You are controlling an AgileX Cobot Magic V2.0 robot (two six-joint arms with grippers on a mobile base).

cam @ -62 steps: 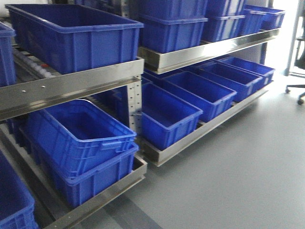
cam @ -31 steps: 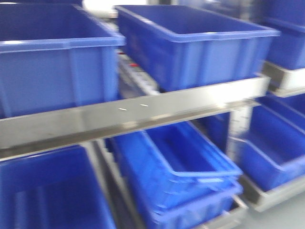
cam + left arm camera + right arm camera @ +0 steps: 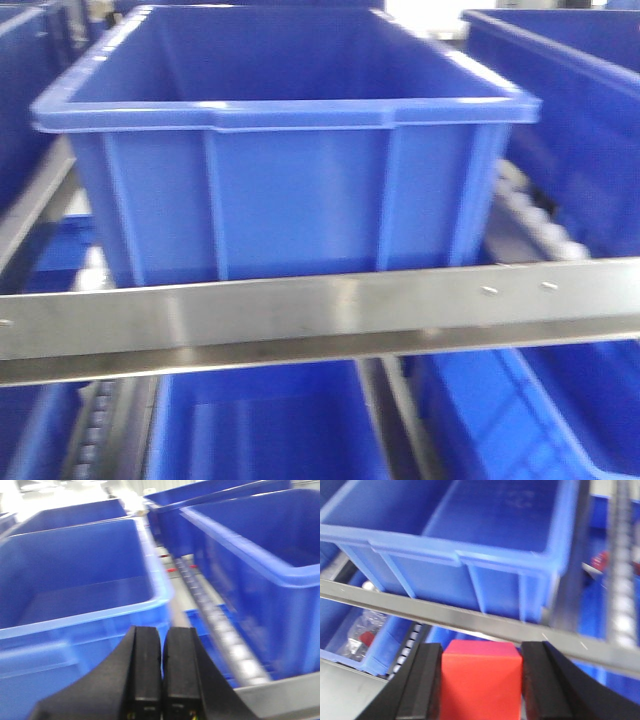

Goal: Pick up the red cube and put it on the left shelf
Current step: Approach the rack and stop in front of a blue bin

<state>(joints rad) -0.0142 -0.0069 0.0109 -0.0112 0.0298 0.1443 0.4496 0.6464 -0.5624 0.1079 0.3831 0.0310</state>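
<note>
Left gripper (image 3: 162,632): two flat black fingers (image 3: 146,665) pressed together, nothing between them. Left of it you see an open bin (image 3: 75,580) of smooth blue plastic, boxy, with a thick rolled lip. To the right runs a roller track (image 3: 210,610) of small grey wheels, then a tall bin (image 3: 260,555) whose wall stands close beside the track.

Front view, left to right: a dark bin edge at the far left, then a big bin (image 3: 290,190) of glossy blue plastic with vertical ribs and a rounded rim, top open. It sits just behind a brushed metal rail (image 3: 320,315) that is flat, long and carries two small rivets. Only a narrow gap with rollers separates the big bin from its right neighbour. More blue bins show below the rail.

Right gripper (image 3: 481,655): black fingers clamped on both sides of the red cube (image 3: 481,685), which is matte, sharp-edged and square-faced. The cube hangs in your grip in front of and below a front rail (image 3: 470,617), not on any shelf. Behind that rail stands a ribbed bin (image 3: 470,525). Low left lies a crinkly clear bag (image 3: 362,630). Rollers run down the right edge.
</note>
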